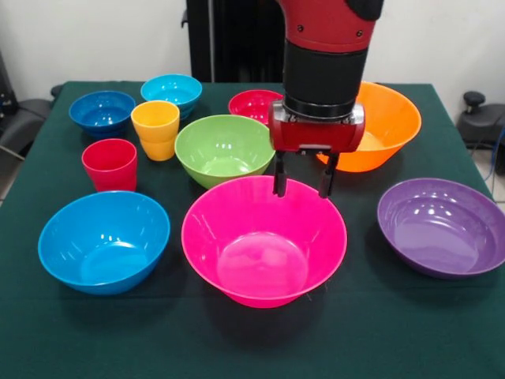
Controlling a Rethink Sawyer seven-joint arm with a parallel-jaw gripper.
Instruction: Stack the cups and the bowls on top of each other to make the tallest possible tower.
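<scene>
Gripper (304, 188) hung over far rim of pink bowl (264, 241), 2 fingers parted, holding nothing; possibly lined up to pinch that rim. No tower yet: 8 bowls, 2 cups stood separate on table (355, 339).

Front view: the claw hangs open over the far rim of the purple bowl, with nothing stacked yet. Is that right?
Not quite. In the front view the open claw hangs over the far rim of the pink bowl, not the purple bowl, which sits apart to one side. The rest holds: nothing is stacked yet.
</scene>
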